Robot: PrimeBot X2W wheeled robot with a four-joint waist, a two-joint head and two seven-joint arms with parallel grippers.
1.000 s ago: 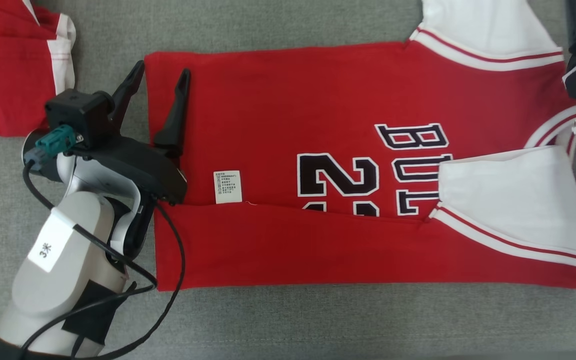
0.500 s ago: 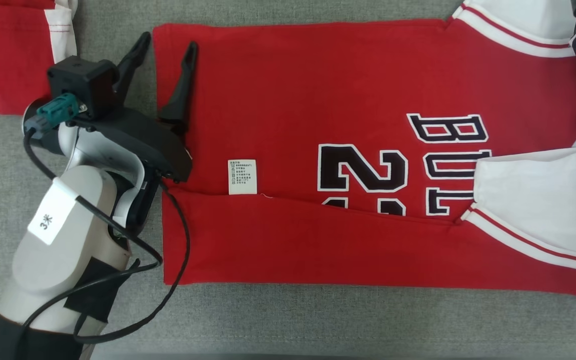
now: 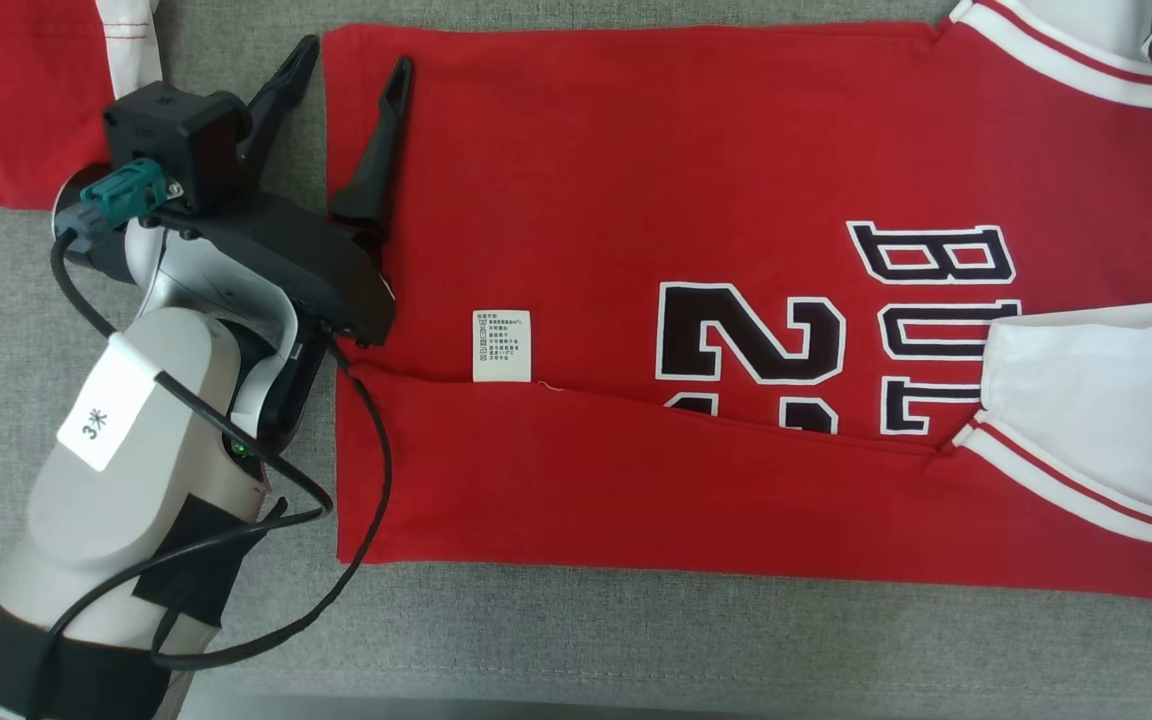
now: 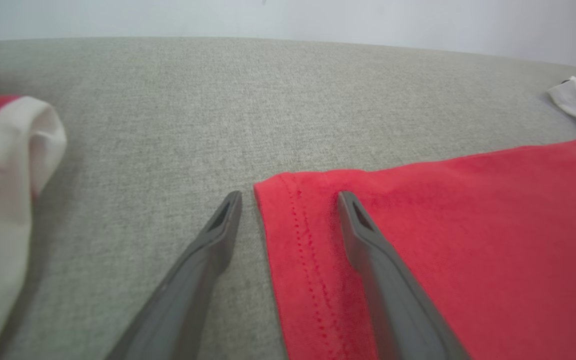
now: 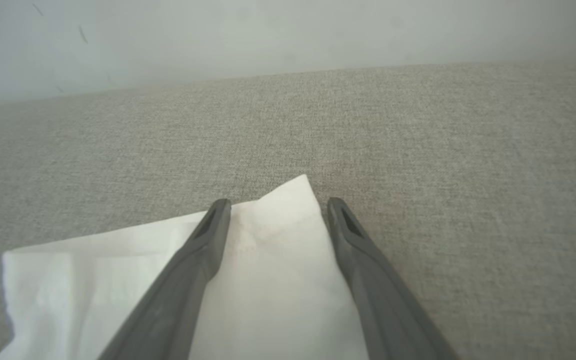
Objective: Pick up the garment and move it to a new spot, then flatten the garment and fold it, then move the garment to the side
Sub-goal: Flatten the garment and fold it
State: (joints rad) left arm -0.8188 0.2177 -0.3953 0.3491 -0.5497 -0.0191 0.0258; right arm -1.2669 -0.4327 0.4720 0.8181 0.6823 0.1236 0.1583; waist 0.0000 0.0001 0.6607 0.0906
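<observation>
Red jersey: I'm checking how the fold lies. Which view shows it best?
Head view: the red jersey lies spread on the grey surface, its near edge folded up over the print. The left wrist view gives its stitched hem corner; the right wrist view, a white sleeve corner.

1. Head view: the light is bright, even and diffuse. The red jersey (image 3: 636,150) looks saturated and sharp. Its care label (image 3: 501,346) is crisp, though the print is too small to read.
2. Shadows there are faint and soft-edged.
3. Left wrist view: the grey surface (image 4: 268,110) shows sharp weave mid-frame, and its far edge bows with wide-angle distortion. The left end effector (image 4: 289,197) blurs toward the bottom edge.
4. Right wrist view: paler and hazier. The white sleeve (image 5: 268,240) is nearly blown out, and the right end effector (image 5: 275,202) softens low in the frame.
</observation>
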